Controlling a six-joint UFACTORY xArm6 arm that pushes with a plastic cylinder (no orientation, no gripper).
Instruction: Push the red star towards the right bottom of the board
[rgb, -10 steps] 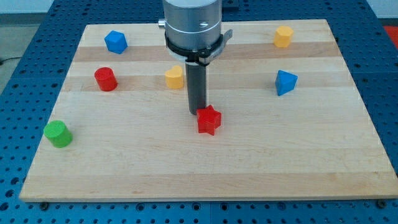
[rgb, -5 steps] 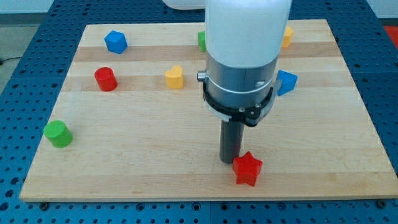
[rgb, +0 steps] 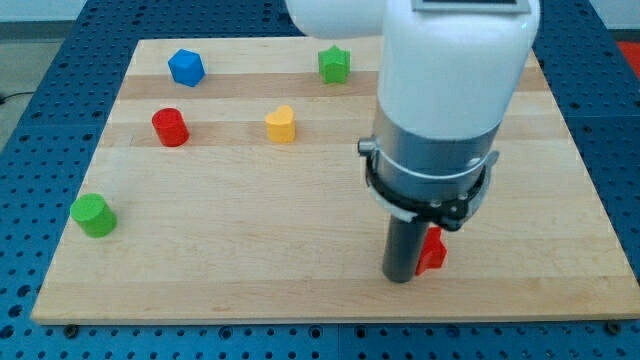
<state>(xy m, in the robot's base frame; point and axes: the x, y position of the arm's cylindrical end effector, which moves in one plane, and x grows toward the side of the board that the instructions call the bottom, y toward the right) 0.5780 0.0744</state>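
Observation:
The red star (rgb: 432, 252) lies near the board's bottom edge, right of the middle, mostly hidden behind my rod; only its right part shows. My tip (rgb: 401, 279) rests on the board, touching the star's left side, slightly below it. The arm's wide body covers the board above the star.
A green star (rgb: 334, 65) and a blue block (rgb: 186, 67) sit near the top. A red cylinder (rgb: 170, 127) and a yellow block (rgb: 282, 124) are at the upper left. A green cylinder (rgb: 93, 215) is at the left edge. The wooden board (rgb: 250, 250) ends just below the tip.
My tip has moved toward the view's right and bottom, pushing the red star from the board's middle to near the bottom edge. The arm now hides the blue and orange blocks on the right.

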